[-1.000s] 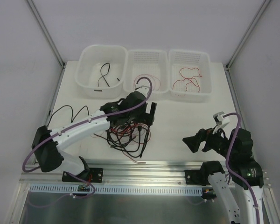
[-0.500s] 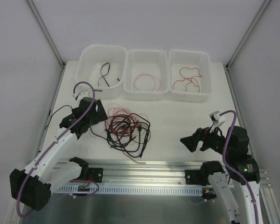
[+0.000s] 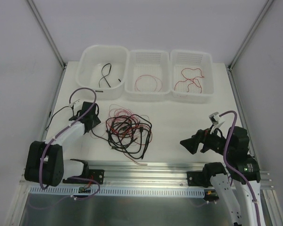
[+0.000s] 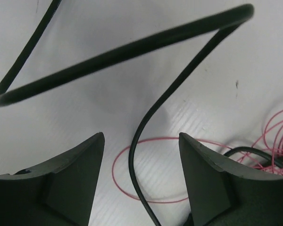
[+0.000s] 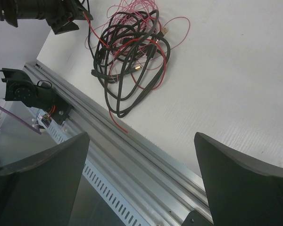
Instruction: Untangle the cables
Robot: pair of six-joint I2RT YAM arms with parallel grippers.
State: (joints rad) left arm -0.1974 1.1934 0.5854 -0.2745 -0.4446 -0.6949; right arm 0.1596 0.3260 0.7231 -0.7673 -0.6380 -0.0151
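A tangle of black, red and fine pinkish cables (image 3: 129,132) lies on the white table left of centre; it also shows in the right wrist view (image 5: 129,52). A loose black cable (image 3: 66,112) trails off to the left. My left gripper (image 3: 89,123) is open and low over the table just left of the tangle. In its wrist view the black cable (image 4: 132,155) and a pink loop (image 4: 127,188) run between its fingers (image 4: 70,174), untouched. My right gripper (image 3: 188,143) is open and empty at the right, apart from the tangle.
Three white bins stand at the back: the left one (image 3: 87,80) holds a black cable, the middle one (image 3: 132,87) a thin red loop, the right one (image 3: 207,92) red wire. A metal rail (image 3: 146,175) runs along the near edge.
My left arm has swung from over the tangle out to the left and come down beside it. The tangle now lies uncovered. My right gripper has edged slightly left.
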